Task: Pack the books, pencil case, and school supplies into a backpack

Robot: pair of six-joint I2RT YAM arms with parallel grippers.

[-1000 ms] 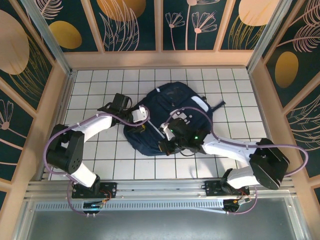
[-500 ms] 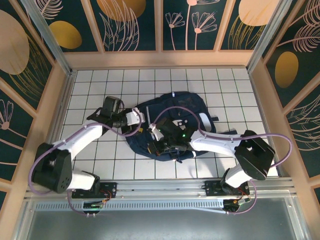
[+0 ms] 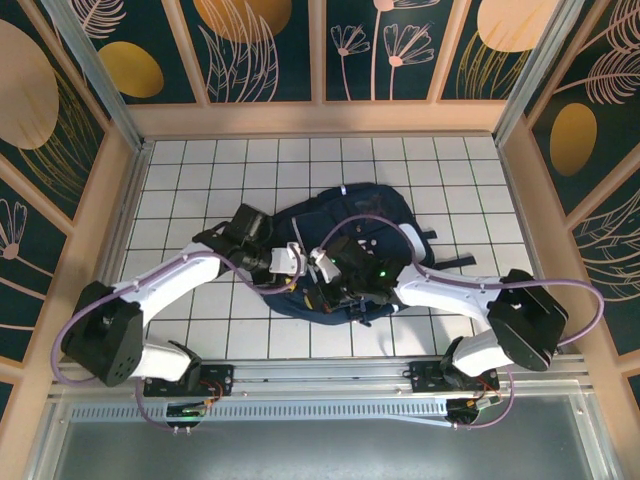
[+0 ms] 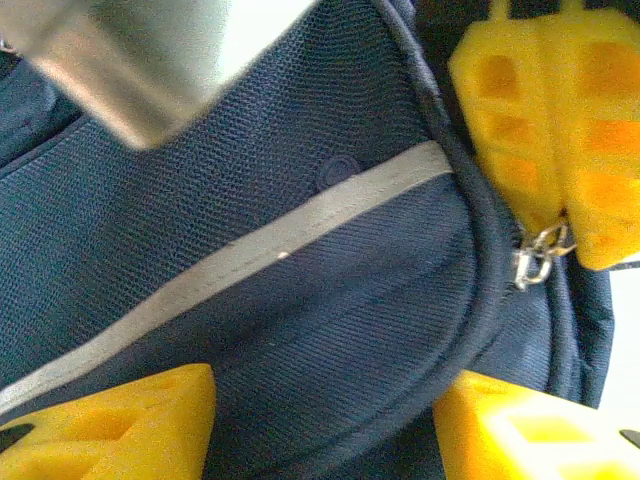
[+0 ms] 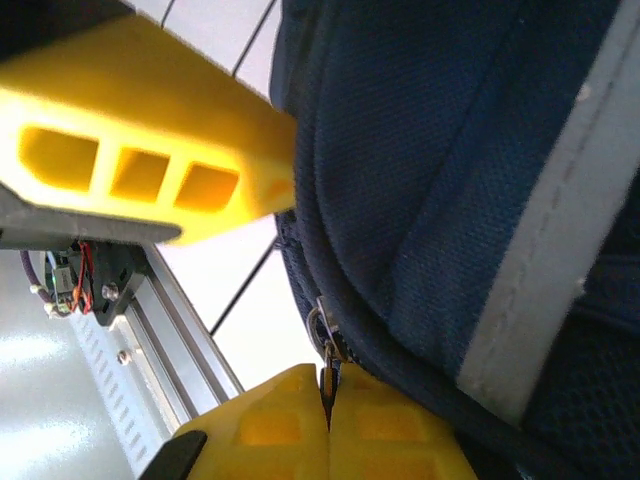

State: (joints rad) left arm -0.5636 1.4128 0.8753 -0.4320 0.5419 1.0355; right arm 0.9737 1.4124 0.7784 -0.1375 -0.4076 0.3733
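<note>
The navy backpack (image 3: 375, 215) lies flat mid-table, its grey stripe (image 4: 250, 260) running across the left wrist view. My left gripper (image 3: 298, 258) (image 4: 320, 425) is at the bag's near-left edge, and a fold of blue fabric fills the gap between its yellow fingers (image 4: 110, 425). Right beside it, my right gripper (image 3: 322, 282) (image 5: 328, 405) is shut on the metal zipper pull (image 5: 322, 345) (image 4: 537, 255) on the bag's rim. The books, pencil case and school supplies are hidden.
White tiled table (image 3: 200, 160) lies open behind and to both sides of the bag. Wooden walls (image 3: 520, 180) ring it. A metal rail (image 3: 320, 375) runs along the near edge, by the arm bases. A black strap (image 3: 455, 262) trails to the right.
My left gripper swung out left, then came back right onto the bag's near-left edge. The right gripper slid left with the zipper pull. The backpack shifted and flattened.
</note>
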